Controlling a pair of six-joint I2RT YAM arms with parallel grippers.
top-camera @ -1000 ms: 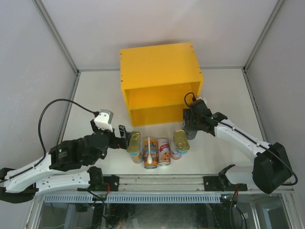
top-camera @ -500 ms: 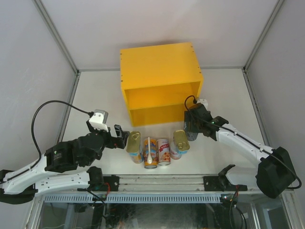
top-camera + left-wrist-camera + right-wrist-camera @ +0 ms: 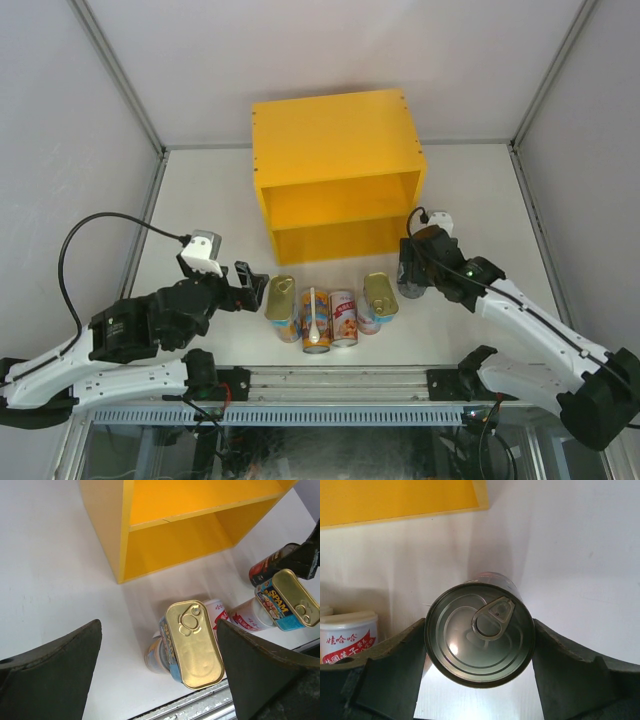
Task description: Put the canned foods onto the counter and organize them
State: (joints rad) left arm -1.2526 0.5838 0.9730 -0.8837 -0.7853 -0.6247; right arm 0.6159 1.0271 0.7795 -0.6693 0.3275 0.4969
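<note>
Right now your right gripper (image 3: 479, 627) pinches the dark grey can (image 3: 480, 647), with a finger (image 3: 395, 667) pressed against each side. The can is upright, just in front of the right front corner of the yellow counter (image 3: 335, 150). Your left gripper (image 3: 252, 283) is spread wide and hovers above a gold-lidded tin (image 3: 194, 642) that lies on an orange-blue can (image 3: 154, 656). A second tin (image 3: 290, 597) rests on a white-red can (image 3: 250, 621) beside it.

Bright yellow counter (image 3: 335, 130), gold-lidded teal tin (image 3: 194, 636), silver-topped dark can (image 3: 479, 635)
</note>
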